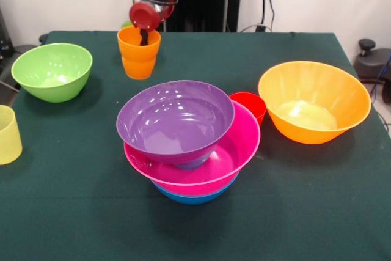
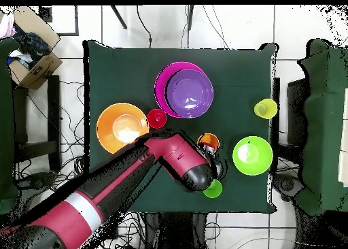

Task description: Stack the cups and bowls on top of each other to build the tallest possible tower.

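My gripper (image 1: 145, 33) hangs at the table's far side, and its tip reaches down into the mouth of the orange cup (image 1: 138, 53). The cup hangs upright above the table. The green cup (image 2: 213, 189) stands just behind it, by the arm's head. The tower stands at mid table: the purple bowl (image 1: 175, 120) sits tilted in the pink bowl (image 1: 235, 151), which rests on the large blue bowl (image 1: 192, 197). The red cup (image 1: 250, 104) stands right behind the tower. The small blue bowl is out of view.
The orange bowl (image 1: 314, 102) stands at the right and the lime green bowl (image 1: 52, 71) at the far left. The pale yellow cup (image 1: 7, 134) is at the left edge. In the overhead view the arm (image 2: 163, 158) crosses the table's near-left part.
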You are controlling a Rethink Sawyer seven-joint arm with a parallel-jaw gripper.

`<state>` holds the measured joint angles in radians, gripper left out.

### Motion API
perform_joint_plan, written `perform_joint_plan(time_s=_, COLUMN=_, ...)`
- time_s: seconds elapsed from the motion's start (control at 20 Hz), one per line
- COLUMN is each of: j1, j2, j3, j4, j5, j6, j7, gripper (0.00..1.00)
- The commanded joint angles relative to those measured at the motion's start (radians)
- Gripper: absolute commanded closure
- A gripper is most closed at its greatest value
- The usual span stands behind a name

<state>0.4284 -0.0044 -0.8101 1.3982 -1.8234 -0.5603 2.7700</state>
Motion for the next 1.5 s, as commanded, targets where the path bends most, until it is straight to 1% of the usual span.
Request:
perform_joint_plan(time_s=0.05, j1=0.045, j2=-0.007, j3=0.035, j4=-0.014, j5=-0.04, j6=-0.047, j7=0.053, gripper=1.0)
perform_joint_plan(time_s=0.2, j1=0.053, j2=-0.029, j3=0.027, j4=-0.021, j5=-0.039, j6=-0.066, j7=0.042, gripper=1.0)
perform_joint_plan(time_s=0.4, j1=0.069, j2=-0.072, j3=0.033, j4=-0.022, j5=-0.044, j6=-0.124, j7=0.036, gripper=1.0)
perform_joint_plan(time_s=0.5, j1=0.072, j2=-0.088, j3=0.039, j4=-0.031, j5=-0.043, j6=-0.137, j7=0.032, gripper=1.0)
perform_joint_plan(time_s=0.7, j1=0.082, j2=-0.088, j3=0.056, j4=-0.066, j5=-0.038, j6=-0.155, j7=0.062, gripper=1.0)
perform_joint_plan(time_s=0.85, j1=0.076, j2=-0.092, j3=0.082, j4=-0.099, j5=-0.029, j6=-0.168, j7=0.064, gripper=1.0)
perform_joint_plan(time_s=1.1, j1=0.073, j2=-0.07, j3=0.091, j4=-0.151, j5=-0.028, j6=-0.177, j7=0.09, gripper=1.0)
perform_joint_plan(time_s=1.3, j1=0.073, j2=-0.06, j3=0.084, j4=-0.181, j5=-0.032, j6=-0.197, j7=0.113, gripper=1.0)
perform_joint_plan(time_s=1.5, j1=0.066, j2=-0.051, j3=0.077, j4=-0.205, j5=-0.039, j6=-0.203, j7=0.107, gripper=1.0)
